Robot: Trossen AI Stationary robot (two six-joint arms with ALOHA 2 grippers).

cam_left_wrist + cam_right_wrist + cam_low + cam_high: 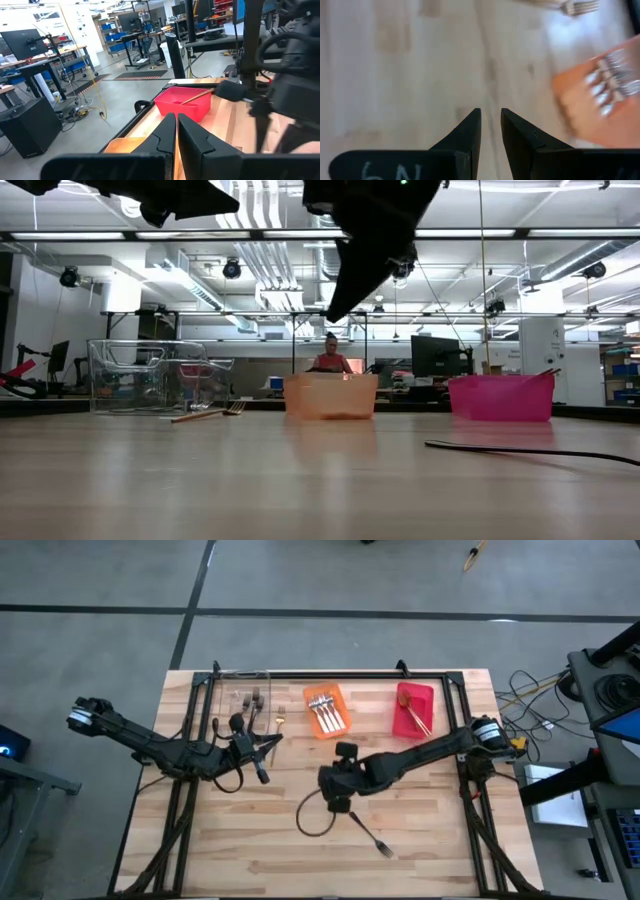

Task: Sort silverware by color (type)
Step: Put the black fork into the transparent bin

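A: Where are our grippers?

B: Our right gripper (pixel 345 778) hangs over mid-table, fingers slightly parted on nothing. Our left gripper (pixel 262 748), clenched empty, waits by the clear bin (pixel 245 697).

A: And the forks?

B: Silver ones fill the orange bin (pixel 327 710). A dark fork (pixel 371 834) lies loose below us, probably next; a gold fork (pixel 279 723) sits beside the clear bin.
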